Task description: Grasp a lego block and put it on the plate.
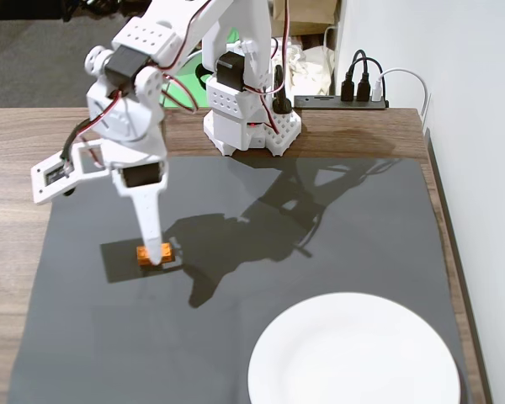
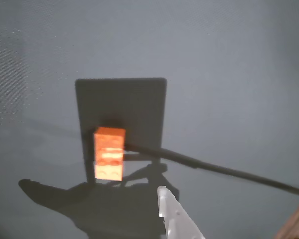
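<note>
Early in the task: end effector (image 1: 156, 255) down at the block (image 1: 148, 252), which lies on the mat (image 1: 320, 244) just beside its one visible fingertip. Cannot tell how far open, but not gripping. Lift and carry to the plate (image 1: 353, 353), well apart, remain.

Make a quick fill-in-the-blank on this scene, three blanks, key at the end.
1. The small orange studded plastic brick lies on the ____ mat.
2. The large round white plate holds ____ bricks.
3. In the fixed view, the hand is lowered at the brick, on the ____ side of the mat.

Missing words: dark grey; no; left
</note>
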Available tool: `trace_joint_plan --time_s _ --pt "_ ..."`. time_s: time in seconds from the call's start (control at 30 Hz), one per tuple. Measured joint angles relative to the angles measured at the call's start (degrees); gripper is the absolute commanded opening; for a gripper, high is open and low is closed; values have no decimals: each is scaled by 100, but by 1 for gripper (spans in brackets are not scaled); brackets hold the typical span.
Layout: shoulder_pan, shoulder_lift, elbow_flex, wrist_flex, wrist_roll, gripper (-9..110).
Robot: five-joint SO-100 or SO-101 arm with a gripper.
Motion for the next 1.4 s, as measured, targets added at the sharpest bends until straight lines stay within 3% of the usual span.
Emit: trace_joint_plan --time_s 0.63,1.4 --pt "18 -1187 -185 -457 -97 50" --pt "-325 -1274 -185 -721 149 35"
